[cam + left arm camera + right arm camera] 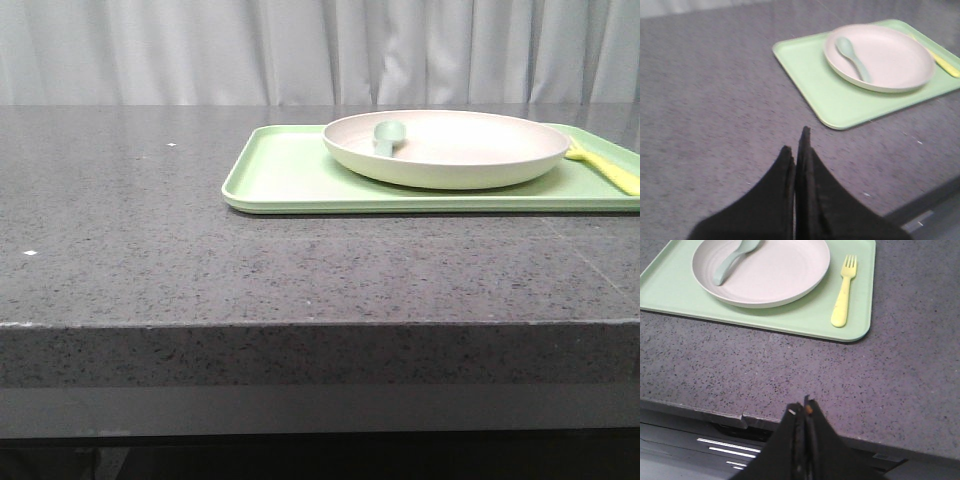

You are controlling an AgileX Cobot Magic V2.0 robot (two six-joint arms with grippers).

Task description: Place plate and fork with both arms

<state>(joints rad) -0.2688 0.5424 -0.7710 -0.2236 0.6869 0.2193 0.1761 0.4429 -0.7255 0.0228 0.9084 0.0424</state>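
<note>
The cream-white plate [447, 148] sits on a light-green tray [290, 175] at the far right of the table; it also shows in the left wrist view [880, 56] and the right wrist view [761, 270]. The pale-yellow fork [606, 166] lies on the tray just right of the plate, seen also in the right wrist view [843, 292] and the left wrist view [946, 63]. My left gripper [796, 142] is shut and empty above bare table, well short of the tray. My right gripper [801, 407] is shut and empty over the table's front edge. Neither gripper shows in the front view.
A grey-green spoon [853, 56] lies in the plate, seen also in the front view [388, 136] and the right wrist view [732, 259]. The dark speckled tabletop [130, 240] stretches left of the tray. A white curtain [300, 50] hangs behind the table.
</note>
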